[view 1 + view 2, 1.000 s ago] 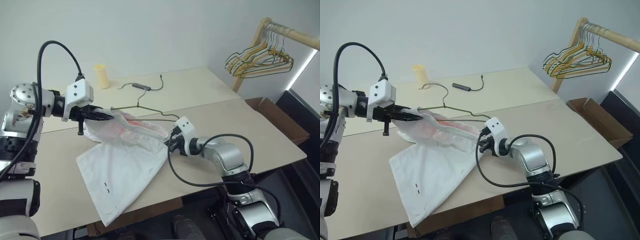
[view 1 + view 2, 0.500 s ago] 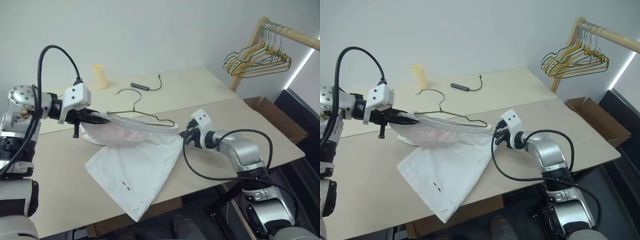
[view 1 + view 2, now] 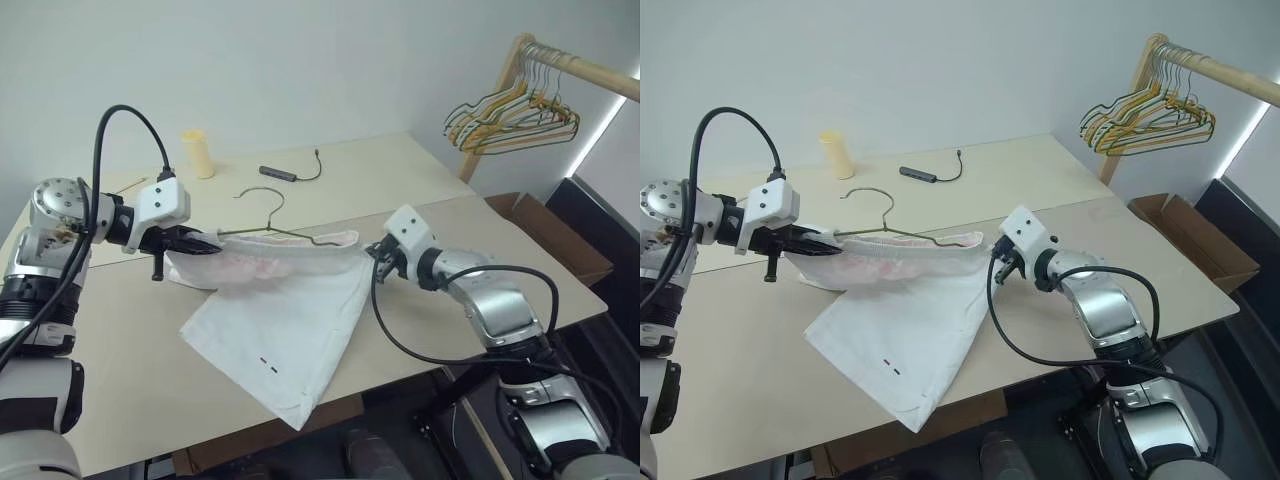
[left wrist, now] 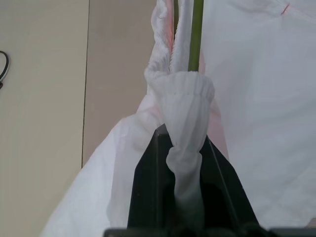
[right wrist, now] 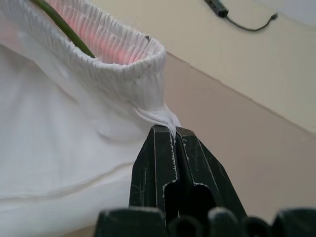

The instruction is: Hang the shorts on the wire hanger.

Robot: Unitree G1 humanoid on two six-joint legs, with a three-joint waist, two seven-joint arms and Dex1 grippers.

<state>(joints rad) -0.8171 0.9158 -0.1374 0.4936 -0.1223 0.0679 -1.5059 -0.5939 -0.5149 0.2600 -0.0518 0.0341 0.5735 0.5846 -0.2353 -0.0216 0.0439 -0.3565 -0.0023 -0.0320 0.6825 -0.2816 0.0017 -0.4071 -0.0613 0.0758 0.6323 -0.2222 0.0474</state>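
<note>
The white shorts (image 3: 290, 320) hang by their pink-tinged waistband (image 3: 285, 255), which is stretched nearly level between my two grippers; the legs drape onto the table. My left gripper (image 3: 210, 240) is shut on the waistband's left end (image 4: 185, 136). Shut on its right end is my right gripper (image 3: 378, 252), pinching a fold of cloth (image 5: 174, 131). The wire hanger (image 3: 268, 212) has its arms inside the waistband opening and its hook rising above the middle. Its wire (image 5: 64, 27) runs along the inside of the band (image 4: 196, 34).
A yellow cup (image 3: 199, 152) and a dark adapter with a cable (image 3: 280, 174) lie at the back of the beige table (image 3: 120, 400). At the right stand a wooden rack with coloured hangers (image 3: 515, 115) and an open cardboard box (image 3: 550, 235) past the table's edge.
My right gripper has risen and moved right, pulling the bunched waistband taut. The shorts have lifted and spread out, and the hanger now stands upright in the band. The left gripper barely moved.
</note>
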